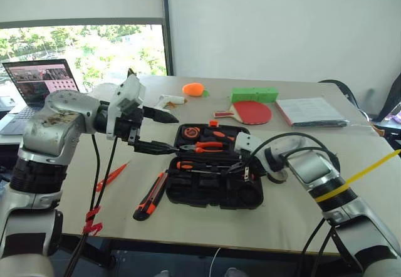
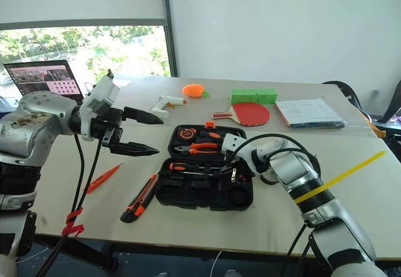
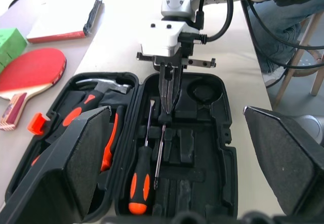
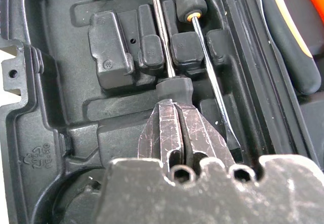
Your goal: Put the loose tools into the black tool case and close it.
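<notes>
The black tool case (image 1: 188, 197) lies open at the table's middle, with pliers (image 1: 210, 145) in its far half and an orange-and-black screwdriver (image 3: 139, 183) in its near half. My right gripper (image 4: 174, 105) is shut over the near half, its tips against the black handle end of a thin screwdriver (image 3: 159, 155) that lies in a recess. I cannot tell if it grips the handle. My left gripper (image 1: 172, 133) hangs open and empty above the case's left edge. On the table left of the case lie a utility knife (image 1: 150, 195) and an orange screwdriver (image 1: 113, 175).
At the back are a white glue gun (image 1: 169, 101), an orange lump (image 1: 194, 89), a green block (image 1: 254, 94), a red paddle (image 1: 252, 111) and a notebook (image 1: 310, 111). A laptop (image 1: 37, 86) stands at far left. A small dark roll (image 1: 276, 178) sits by my right wrist.
</notes>
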`<state>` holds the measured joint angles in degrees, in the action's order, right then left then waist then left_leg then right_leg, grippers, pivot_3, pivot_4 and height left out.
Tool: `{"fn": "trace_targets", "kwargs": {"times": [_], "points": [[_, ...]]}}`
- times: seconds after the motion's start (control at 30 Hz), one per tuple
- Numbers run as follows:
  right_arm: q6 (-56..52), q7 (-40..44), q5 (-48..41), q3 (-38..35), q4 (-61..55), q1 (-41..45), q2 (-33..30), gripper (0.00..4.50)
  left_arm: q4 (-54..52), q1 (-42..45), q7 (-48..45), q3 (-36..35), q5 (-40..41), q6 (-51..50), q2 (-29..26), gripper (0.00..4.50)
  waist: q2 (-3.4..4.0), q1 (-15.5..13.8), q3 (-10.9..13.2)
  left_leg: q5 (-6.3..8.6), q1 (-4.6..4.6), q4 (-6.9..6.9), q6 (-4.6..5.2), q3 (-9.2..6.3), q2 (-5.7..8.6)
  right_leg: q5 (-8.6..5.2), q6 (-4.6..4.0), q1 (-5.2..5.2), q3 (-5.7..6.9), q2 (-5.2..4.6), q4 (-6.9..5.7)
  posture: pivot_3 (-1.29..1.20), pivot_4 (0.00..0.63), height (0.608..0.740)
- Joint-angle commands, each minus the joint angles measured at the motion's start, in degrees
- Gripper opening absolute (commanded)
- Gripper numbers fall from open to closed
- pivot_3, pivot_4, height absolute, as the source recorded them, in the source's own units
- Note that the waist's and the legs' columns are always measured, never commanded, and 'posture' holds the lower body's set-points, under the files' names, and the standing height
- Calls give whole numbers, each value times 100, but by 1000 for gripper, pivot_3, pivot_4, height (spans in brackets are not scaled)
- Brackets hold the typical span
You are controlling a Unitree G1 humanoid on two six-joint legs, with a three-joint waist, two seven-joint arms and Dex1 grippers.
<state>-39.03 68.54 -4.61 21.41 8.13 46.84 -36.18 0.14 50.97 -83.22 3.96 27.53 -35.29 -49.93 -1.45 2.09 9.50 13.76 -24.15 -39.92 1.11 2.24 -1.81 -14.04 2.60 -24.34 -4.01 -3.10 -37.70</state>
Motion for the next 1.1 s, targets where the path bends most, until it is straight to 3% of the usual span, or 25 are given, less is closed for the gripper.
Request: {"fn": "trace_targets", "kwargs": {"times": [0.03, 0.27, 0.3, 0.43, 0.63, 0.7, 0.73, 0.9, 1.1], "points": [[-505, -95, -704, -1076, -973, 160, -203, 30, -370, -290, -40, -133, 32, -2, -280, 4500, 2, 3, 2, 0, -8, 1, 0, -1, 0, 0, 0, -8, 0, 0, 1, 0, 150, 736], [-1533, -245, -2171, -2588, -2950, -512, -596, 30, -944, -1687, 500, -907, 141, -331, -790, 4500, 1, -25, 5, 5, -21, 22, 7, -44, -5, 0, 0, -15, 8, -2, 8, 0, 150, 736], [-1597, -244, -2340, -2708, -3181, -656, -648, 593, -1057, -1961, 607, -1073, 152, -415, -858, 4500, 1, -30, 5, 6, -21, 22, 8, -45, -5, 0, 0, -13, 8, -4, 11, 0, 150, 736], [-1665, -389, -2910, -3023, -3859, -1113, -738, 1665, -1552, -3306, 894, -1978, 297, -849, -1175, 4500, -1, 3, 7, 7, -17, 20, 9, -39, -5, -4, 6, -12, 4, -19, 25, 0, 150, 736], [-1529, -648, -3430, -3227, -4202, -1449, -831, 3873, -1316, -4899, 1187, -3213, -141, -752, -1520, 4500, -8, 14, 10, 5, 11, 19, 5, -37, -12, -5, -1, 5, 6, -21, 16, 0, 150, 736], [-1501, -748, -3546, -3272, -4206, -1469, -845, 4420, -1022, -5269, 1216, -3510, -329, -622, -1596, 4500, -8, 6, 10, 4, 16, 20, 5, -34, -11, -6, -4, 6, 6, -24, 17, 0, 150, 736], [-1492, -792, -3607, -3291, -4207, -1468, -848, 4420, -929, -5371, 1213, -3594, -359, -567, -1621, 4500, -7, 3, 10, 4, 17, 20, 4, -32, -11, -8, -6, 6, 6, -25, 15, 0, 150, 736], [-1500, -993, -3859, -3291, -4220, -1418, -898, 4420, -384, -5089, 1244, -3263, -506, -202, -1852, 4500, -15, -39, 13, 5, 16, 24, 4, -31, -12, -10, -10, 4, 10, -27, 18, 0, 150, 736], [-1479, -1157, -4147, -3259, -4396, -1390, -1011, 4420, 840, -3047, 1187, -1320, -1143, -266, -2012, 4500, -20, -135, 14, 5, 12, 23, 4, -1, -5, -10, -9, 4, 11, -25, 17, 0, 150, 736]]}}
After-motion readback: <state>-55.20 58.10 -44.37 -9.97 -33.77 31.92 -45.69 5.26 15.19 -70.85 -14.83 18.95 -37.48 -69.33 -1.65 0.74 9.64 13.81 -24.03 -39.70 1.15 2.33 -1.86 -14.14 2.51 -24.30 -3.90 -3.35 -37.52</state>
